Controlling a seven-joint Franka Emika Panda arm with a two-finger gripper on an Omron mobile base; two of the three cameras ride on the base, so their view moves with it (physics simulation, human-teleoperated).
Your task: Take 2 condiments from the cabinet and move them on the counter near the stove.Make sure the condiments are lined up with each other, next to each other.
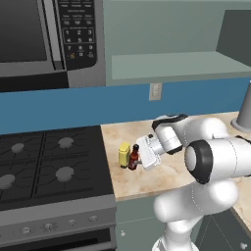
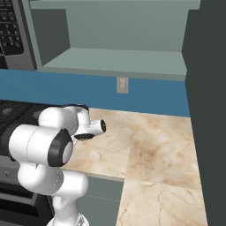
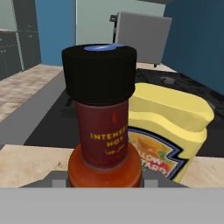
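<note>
Fingers clamped on the hot sauce, right beside the mustard

The fingers are closed tight around the slim red-brown hot-sauce bottle, glassy body with a chunky dark cap, standing on the marbled beige stone worktop. Just beside it sits the squat yellow mustard bottle, smooth plastic with a printed label. Both stand close to the black gas stove and its round grey burners. The pale grey-green cabinet shelf hangs above.

Right before me, a dark red-brown hot-sauce bottle with black cap and yellow lettering; beside it a yellow mustard bottle, blue-edged label. Beige-and-tan marbled counter, black stove, blue wall.
</note>
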